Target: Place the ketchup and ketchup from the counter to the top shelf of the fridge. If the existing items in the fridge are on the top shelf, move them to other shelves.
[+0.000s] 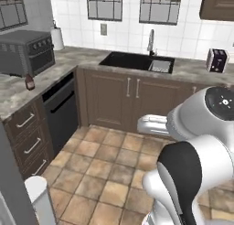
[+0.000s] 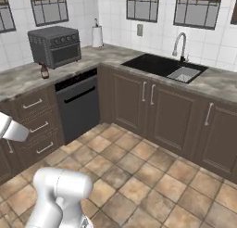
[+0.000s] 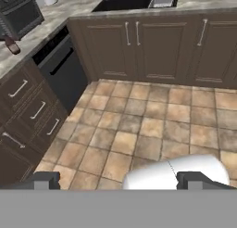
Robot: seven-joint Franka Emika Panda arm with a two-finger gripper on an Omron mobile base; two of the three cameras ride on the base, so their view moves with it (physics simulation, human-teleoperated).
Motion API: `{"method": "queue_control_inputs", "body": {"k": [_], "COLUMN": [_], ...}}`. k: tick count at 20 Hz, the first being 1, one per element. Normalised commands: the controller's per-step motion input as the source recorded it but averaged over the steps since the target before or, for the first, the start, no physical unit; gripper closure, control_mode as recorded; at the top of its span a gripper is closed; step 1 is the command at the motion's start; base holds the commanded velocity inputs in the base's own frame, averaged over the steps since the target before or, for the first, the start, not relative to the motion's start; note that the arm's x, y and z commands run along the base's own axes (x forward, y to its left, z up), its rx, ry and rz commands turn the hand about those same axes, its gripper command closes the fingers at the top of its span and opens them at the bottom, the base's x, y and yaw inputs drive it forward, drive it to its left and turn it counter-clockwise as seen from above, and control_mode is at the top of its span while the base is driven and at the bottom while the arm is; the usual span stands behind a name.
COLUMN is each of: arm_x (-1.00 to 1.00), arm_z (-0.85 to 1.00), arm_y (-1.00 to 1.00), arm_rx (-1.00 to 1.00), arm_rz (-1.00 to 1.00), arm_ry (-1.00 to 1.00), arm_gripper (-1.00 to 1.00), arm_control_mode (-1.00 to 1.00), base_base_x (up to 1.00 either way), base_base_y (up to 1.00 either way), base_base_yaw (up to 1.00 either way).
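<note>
One small dark reddish-brown ketchup bottle (image 1: 29, 82) (image 2: 44, 71) (image 3: 12, 45) stands upright on the marbled counter (image 1: 13, 100) (image 2: 18, 83), just in front of the black oven. The second ketchup bottle, the fridge with its shelves and the two small fruits are out of view. My gripper (image 3: 122, 180) hangs over the tiled floor, far from the bottle. It is open: its dark fingertips (image 3: 46, 180) stand wide apart with nothing between them.
A black countertop oven (image 1: 27, 50) (image 2: 55, 46) sits behind the bottle, with a paper towel roll (image 1: 57, 39) beyond it. A dark dishwasher (image 1: 61, 112) (image 2: 78, 106) is under the counter. The sink (image 1: 137, 61) (image 2: 162, 67) and a toaster (image 1: 216, 60) lie further right.
</note>
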Motion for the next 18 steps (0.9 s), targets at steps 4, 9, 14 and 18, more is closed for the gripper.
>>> {"method": "queue_control_inputs", "body": {"k": [4, 9, 14, 18], "arm_x": [0.00, 0.00, 0.00, 0.00], "arm_z": [0.00, 0.00, 0.00, 0.00], "arm_y": [0.00, 0.00, 0.00, 0.00], "arm_rx": [0.00, 0.00, 0.00, 0.00], "arm_rz": [0.00, 0.00, 0.00, 0.00], "arm_ry": [0.00, 0.00, 0.00, 0.00], "arm_gripper": [-1.00, -1.00, -1.00, -1.00], "arm_control_mode": [1.00, 1.00, 1.00, 1.00], "base_base_x": [1.00, 1.00, 1.00, 0.99], "base_base_y": [-0.41, -0.34, -0.15, 0.00], "base_base_yaw": [0.00, 0.03, 0.27, 0.66]}}
